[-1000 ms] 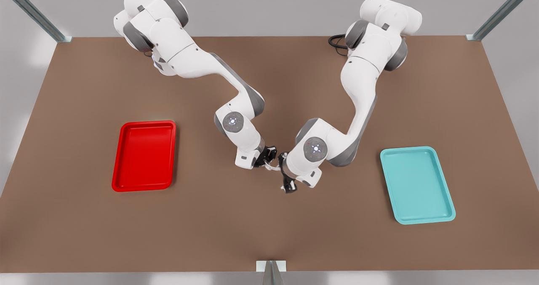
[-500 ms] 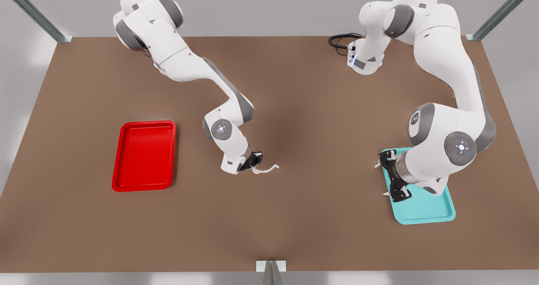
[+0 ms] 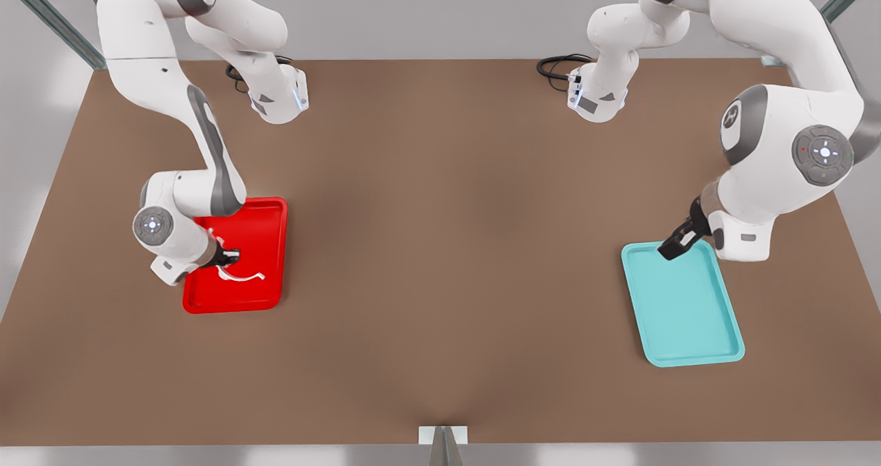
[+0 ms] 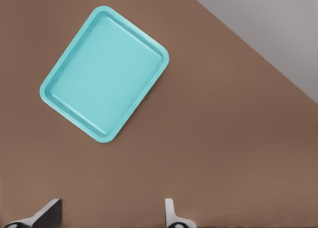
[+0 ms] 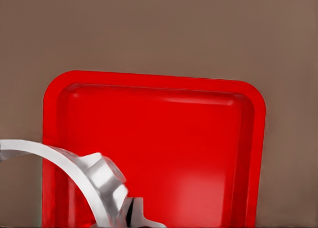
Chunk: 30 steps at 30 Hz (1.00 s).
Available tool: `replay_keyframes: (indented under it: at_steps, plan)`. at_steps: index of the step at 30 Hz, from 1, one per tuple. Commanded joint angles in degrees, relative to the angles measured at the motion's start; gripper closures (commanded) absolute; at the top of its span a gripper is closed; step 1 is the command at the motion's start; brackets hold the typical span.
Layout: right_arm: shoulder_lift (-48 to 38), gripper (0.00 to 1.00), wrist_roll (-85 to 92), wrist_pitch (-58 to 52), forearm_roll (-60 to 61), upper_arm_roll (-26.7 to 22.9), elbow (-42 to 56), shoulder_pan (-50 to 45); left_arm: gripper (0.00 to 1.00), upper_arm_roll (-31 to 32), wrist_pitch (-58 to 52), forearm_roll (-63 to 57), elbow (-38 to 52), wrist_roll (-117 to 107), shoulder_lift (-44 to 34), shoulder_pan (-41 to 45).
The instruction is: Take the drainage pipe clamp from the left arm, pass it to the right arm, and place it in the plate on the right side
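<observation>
Right gripper (image 3: 224, 257) now over one red plate (image 3: 270, 208) gripping one drainage pipe clamp (image 3: 242, 276), left gripper (image 3: 671, 247) spread above one teal tray (image 3: 688, 314)

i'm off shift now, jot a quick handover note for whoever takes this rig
Right gripper: shut on the small white plastic half-ring pipe clamp, held over the bright red rectangular tray at the front view's left.
Left gripper: open, holding nothing, waiting above the far corner of the teal rectangular tray.
Done: the clamp is with the right gripper and above the red tray.
Left: lower it, release it in the red tray, pull away.
</observation>
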<state>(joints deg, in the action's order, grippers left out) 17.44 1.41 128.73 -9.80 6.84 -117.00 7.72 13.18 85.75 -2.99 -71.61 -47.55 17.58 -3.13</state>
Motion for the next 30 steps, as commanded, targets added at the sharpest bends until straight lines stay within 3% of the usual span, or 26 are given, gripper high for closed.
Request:
replay_keyframes:
  at_steps: [1, 6, 7, 8, 23, 25, 27, 29, 30]
  plan:
    - [-1.53, 0.79, 16.52, 3.45, -3.30, -0.07, -3.67, 0.81, 0.00, 0.00, -1.55, 1.14, 0.24, 46.94, 0.00, 0.14]
    - [0.58, 0.79, 16.26, 4.24, -3.30, 0.01, -3.76, 1.25, 0.00, 0.09, -1.55, 1.23, 0.24, 46.94, 0.26, 0.23]
    - [0.67, 0.44, 16.08, 4.24, -3.30, 0.01, -3.76, 1.25, 0.00, 0.09, -1.55, 1.23, 0.24, 46.94, 0.26, 0.05]
    - [1.02, 0.00, 16.08, 4.16, -3.30, 0.01, -3.50, 1.34, 0.00, 0.09, -1.55, 1.23, 0.24, 46.94, 0.26, 0.14]
    - [3.04, 0.00, 15.91, 3.19, -3.03, 0.10, -0.52, 1.25, 0.00, 0.09, -1.55, 1.05, 0.24, 47.02, 0.26, 0.05]
    - [5.66, 0.00, 15.38, -9.51, -1.37, 0.63, 10.44, -0.06, 0.00, 0.09, -1.55, 1.05, 0.24, 47.02, 0.26, -0.04]
    - [10.69, 0.00, 11.61, -29.92, 3.91, 0.63, 29.79, -2.53, 0.00, 0.09, -1.64, 1.05, 0.24, 47.02, 0.26, -0.04]
    - [3.76, 0.00, 7.03, -38.38, 4.35, 0.10, 37.64, -3.23, 0.00, -0.08, -1.73, 0.79, 0.24, 47.11, 0.26, -0.21]
    - [-2.75, 0.00, 4.83, -41.01, 6.72, 0.01, 35.35, -1.39, 0.00, -0.09, -1.73, 0.79, 0.24, 47.29, 0.26, -0.48]
